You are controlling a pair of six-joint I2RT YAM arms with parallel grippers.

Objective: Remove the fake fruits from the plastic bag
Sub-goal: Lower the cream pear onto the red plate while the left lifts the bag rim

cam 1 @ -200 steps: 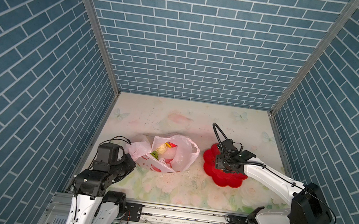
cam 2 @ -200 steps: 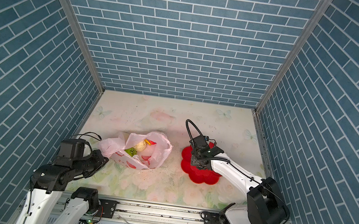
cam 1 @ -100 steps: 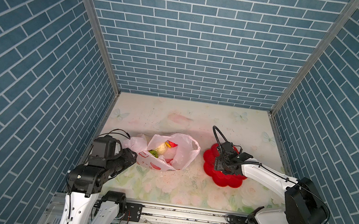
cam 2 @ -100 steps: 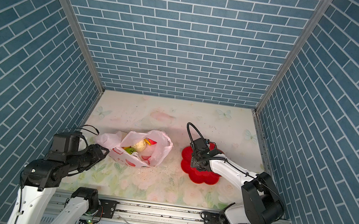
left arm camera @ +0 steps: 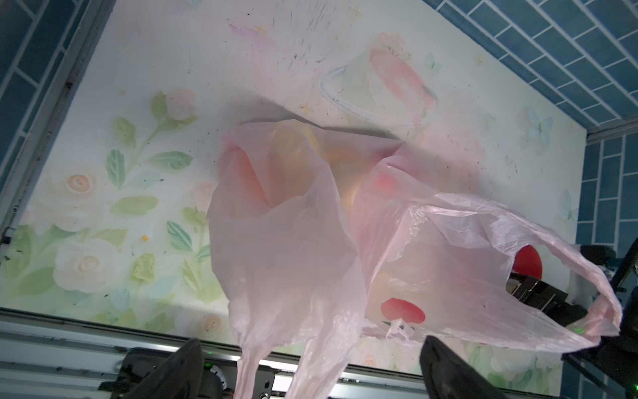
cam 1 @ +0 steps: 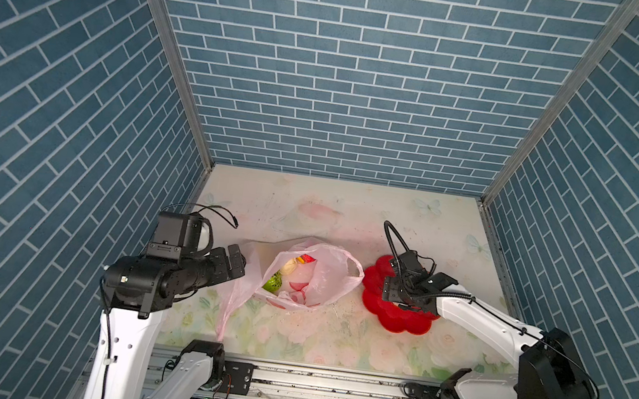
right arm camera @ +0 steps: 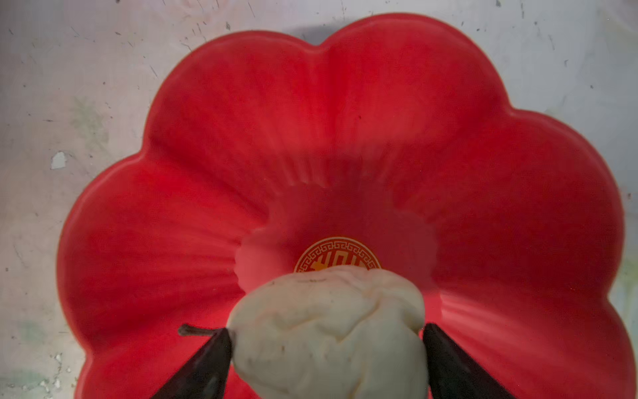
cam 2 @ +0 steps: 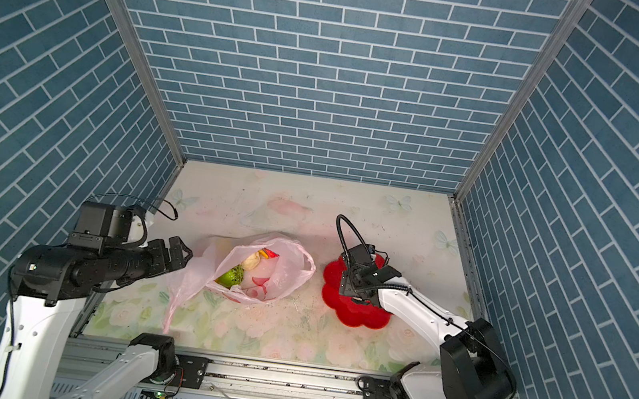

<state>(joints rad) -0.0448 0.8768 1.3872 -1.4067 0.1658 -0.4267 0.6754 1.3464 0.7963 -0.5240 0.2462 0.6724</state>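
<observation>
My left gripper (cam 1: 234, 258) just sprang wide open, empty, so the thin pink plastic bag (cam 1: 324, 281) hangs loose. My right gripper (right arm camera: 325, 329) brackets a cream toy ball (right arm camera: 328, 311) over the red flower-shaped plate (right arm camera: 345, 121), grip unclear. The other fake fruits (cam 1: 272, 282) are still bagged.

Your pink plastic bag (cam 1: 324, 281) lies slumped, mouth open, green bumpy fruit (cam 1: 272, 283) and cream ball (cam 1: 289, 266) inside; another cream fruit (right arm camera: 328, 331) is over the red plate (right arm camera: 379, 114).

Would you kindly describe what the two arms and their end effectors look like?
The left arm and right arm have white links with black joint housings. The left end effector and right end effector are black with tapered fingers. A black cable loops above each wrist.
</observation>
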